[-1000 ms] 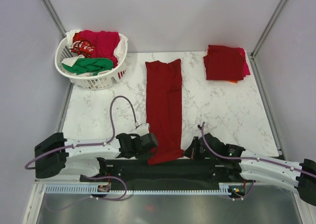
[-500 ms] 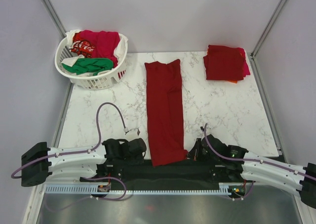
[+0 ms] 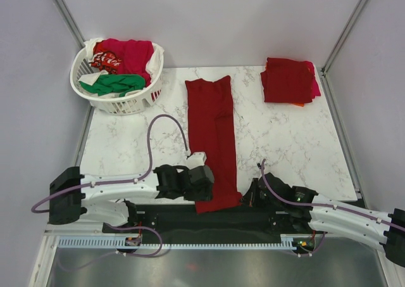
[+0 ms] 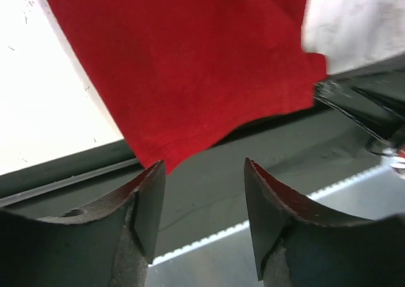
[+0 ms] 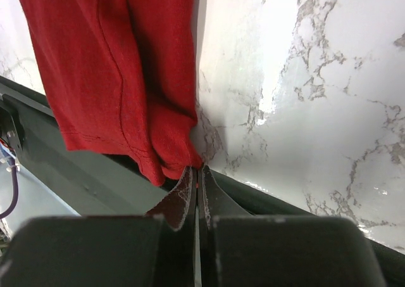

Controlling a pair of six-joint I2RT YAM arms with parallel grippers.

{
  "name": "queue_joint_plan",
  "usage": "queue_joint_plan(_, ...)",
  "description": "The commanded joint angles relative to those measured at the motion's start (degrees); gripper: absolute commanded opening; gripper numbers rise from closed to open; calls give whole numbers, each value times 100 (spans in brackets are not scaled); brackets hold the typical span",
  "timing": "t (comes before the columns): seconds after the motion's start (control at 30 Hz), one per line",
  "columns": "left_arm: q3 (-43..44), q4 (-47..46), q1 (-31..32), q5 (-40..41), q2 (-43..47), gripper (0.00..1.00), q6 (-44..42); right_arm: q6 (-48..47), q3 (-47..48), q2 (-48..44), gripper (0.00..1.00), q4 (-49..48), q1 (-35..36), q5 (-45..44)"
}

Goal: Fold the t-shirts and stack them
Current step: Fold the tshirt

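A dark red t-shirt [image 3: 212, 135], folded into a long strip, lies down the middle of the marble table [image 3: 285, 147], its near end hanging over the front edge. My left gripper [image 3: 205, 180] is open at the strip's near left corner. In the left wrist view the gripper [image 4: 204, 173] has nothing between its fingers, and the shirt's hem [image 4: 190, 65] lies just beyond the left fingertip. My right gripper [image 3: 245, 197] is shut on the near right corner. The right wrist view shows the gripper [image 5: 197, 173] pinching a small bit of the red cloth [image 5: 107, 65].
A stack of folded t-shirts [image 3: 290, 80], dark red on top, sits at the back right. A white lattice basket [image 3: 114, 103] at the back left holds red, green and white shirts [image 3: 123, 59]. A dark rail [image 3: 209, 220] runs along the front edge.
My left gripper went from shut to open, releasing the shirt's near left corner. It drew back to the left, then returned to that corner. The right gripper stayed shut on its corner.
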State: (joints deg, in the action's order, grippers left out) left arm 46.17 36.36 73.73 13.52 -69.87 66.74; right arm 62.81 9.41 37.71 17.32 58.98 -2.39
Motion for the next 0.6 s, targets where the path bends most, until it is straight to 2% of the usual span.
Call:
queue_joint_plan(0.0,102,126,62,81,-702,58,-214,4,-9,-54,0,52,-9,-16)
queue_joint_plan(0.13,6,135,237,63,-1037,49,31,4,-18,-54,0,52,-9,-24)
queue_joint_plan(0.57,-223,117,449,107,-1468,50,365,12,-71,-18,0,43,-9,-51)
